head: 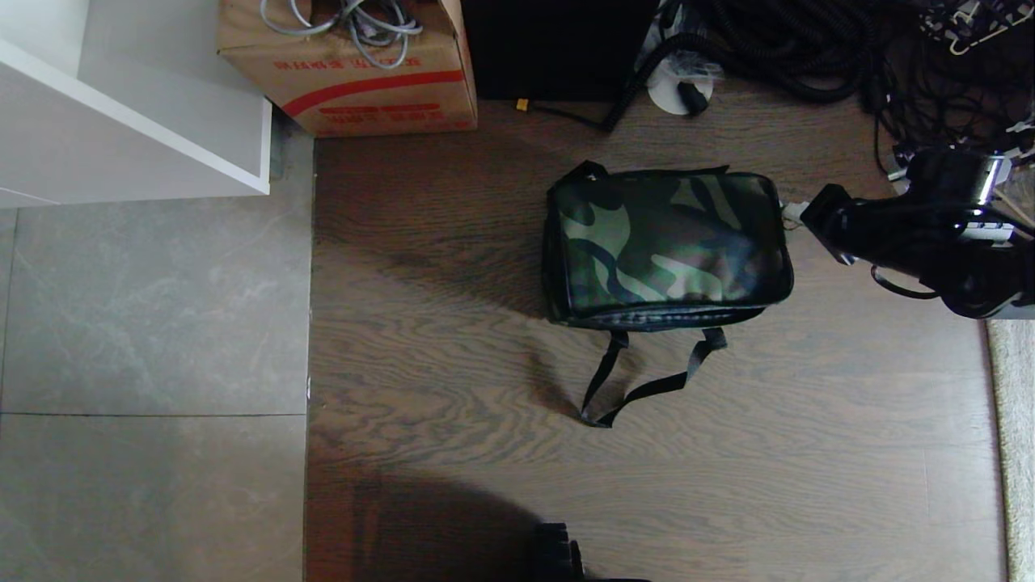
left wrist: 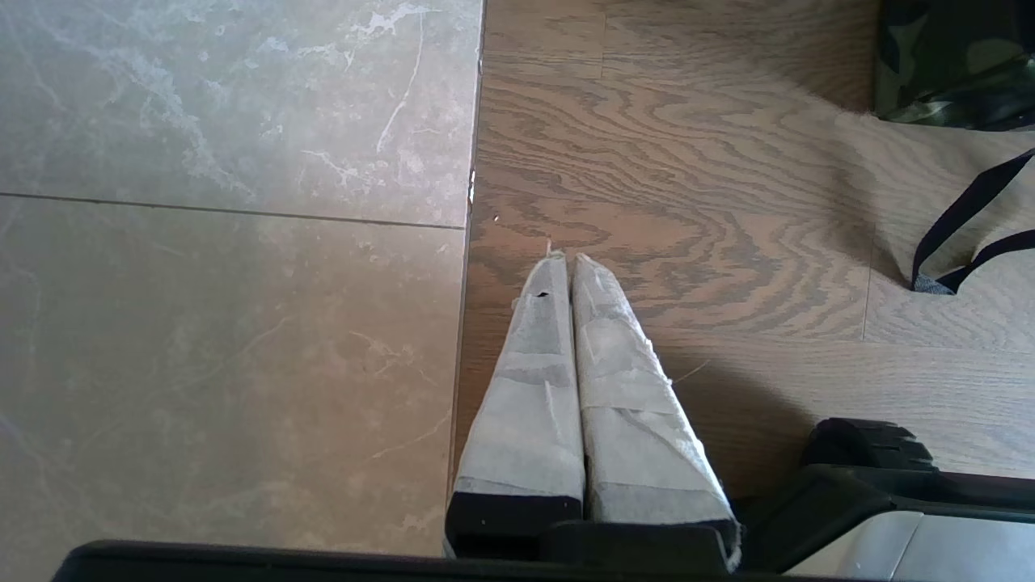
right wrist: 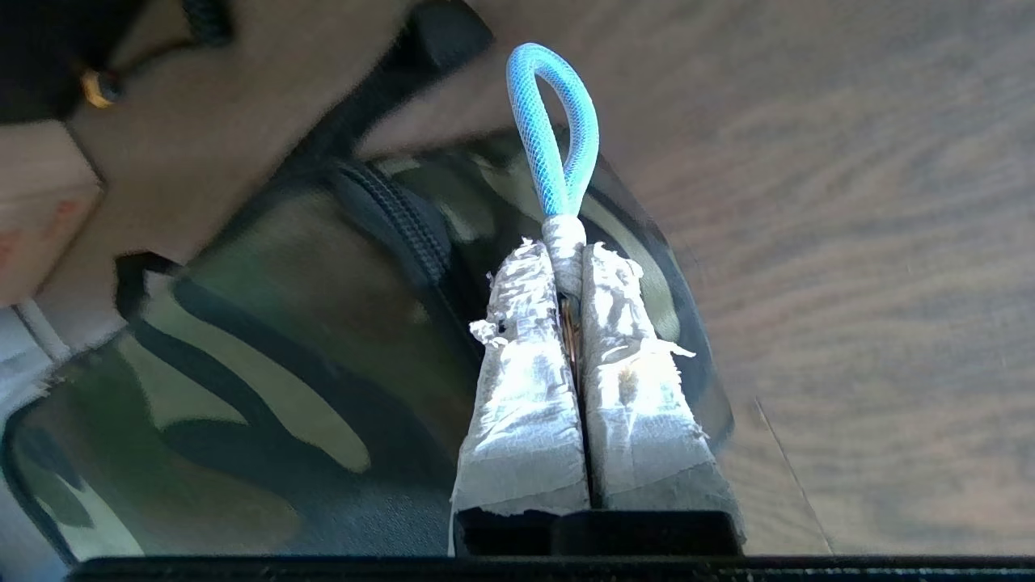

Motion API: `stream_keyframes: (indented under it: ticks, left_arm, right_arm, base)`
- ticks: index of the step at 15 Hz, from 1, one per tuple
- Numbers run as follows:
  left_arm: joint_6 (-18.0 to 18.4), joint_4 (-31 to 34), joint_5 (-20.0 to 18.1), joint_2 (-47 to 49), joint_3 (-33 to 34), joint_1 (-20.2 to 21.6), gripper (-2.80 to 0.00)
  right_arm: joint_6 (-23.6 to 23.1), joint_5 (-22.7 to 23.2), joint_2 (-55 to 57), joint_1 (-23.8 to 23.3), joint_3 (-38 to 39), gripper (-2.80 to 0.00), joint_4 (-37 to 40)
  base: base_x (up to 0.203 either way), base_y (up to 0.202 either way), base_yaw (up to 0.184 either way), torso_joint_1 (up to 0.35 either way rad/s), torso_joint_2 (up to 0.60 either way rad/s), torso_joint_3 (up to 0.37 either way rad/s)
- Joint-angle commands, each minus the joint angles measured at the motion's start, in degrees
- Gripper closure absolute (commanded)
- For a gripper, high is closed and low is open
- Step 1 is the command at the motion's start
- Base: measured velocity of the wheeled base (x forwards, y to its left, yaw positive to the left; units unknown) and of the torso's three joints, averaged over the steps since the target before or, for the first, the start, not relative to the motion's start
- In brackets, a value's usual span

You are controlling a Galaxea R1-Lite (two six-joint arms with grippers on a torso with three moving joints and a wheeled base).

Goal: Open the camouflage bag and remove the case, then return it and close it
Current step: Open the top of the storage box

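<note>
The camouflage bag [head: 667, 242] lies closed on the wooden floor, its black webbing strap [head: 639, 380] trailing towards me. My right gripper [head: 792, 212] is at the bag's right end. In the right wrist view this gripper [right wrist: 563, 250] is shut on the taped stem of a zipper pull, whose blue mesh loop [right wrist: 554, 121] sticks out past the fingertips. The black zipper line [right wrist: 400, 222] runs along the bag [right wrist: 283, 339] beside it. The case is hidden. My left gripper [left wrist: 566, 259] hangs parked and shut over the floor, with a corner of the bag [left wrist: 954, 61] far off.
A red-striped cardboard box [head: 364, 73] holding cables and a black box [head: 558, 48] stand behind the bag. Black hoses and cords [head: 808, 48] pile at the back right. A white cabinet [head: 121, 105] and grey tiles [head: 145, 364] are on the left. A rug edge [head: 1015, 444] is on the right.
</note>
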Motion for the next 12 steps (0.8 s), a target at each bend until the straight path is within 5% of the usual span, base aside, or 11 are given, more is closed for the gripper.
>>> stream_keyframes:
  ticks: [1, 12]
  left_arm:
    - [-0.1, 0.0, 0.0, 0.0, 0.5, 0.0, 0.00]
    - [-0.1, 0.0, 0.0, 0.0, 0.5, 0.0, 0.00]
  right_arm:
    - [0.2, 0.1, 0.8, 0.0, -1.7, 0.00, -0.6]
    - [0.3, 2.1, 5.3, 1.9, -9.2, 0.00, -7.5]
  base:
    - [0.000, 0.000, 0.000, 0.000, 0.00, 0.000]
    - [0.000, 0.000, 0.000, 0.000, 0.00, 0.000]
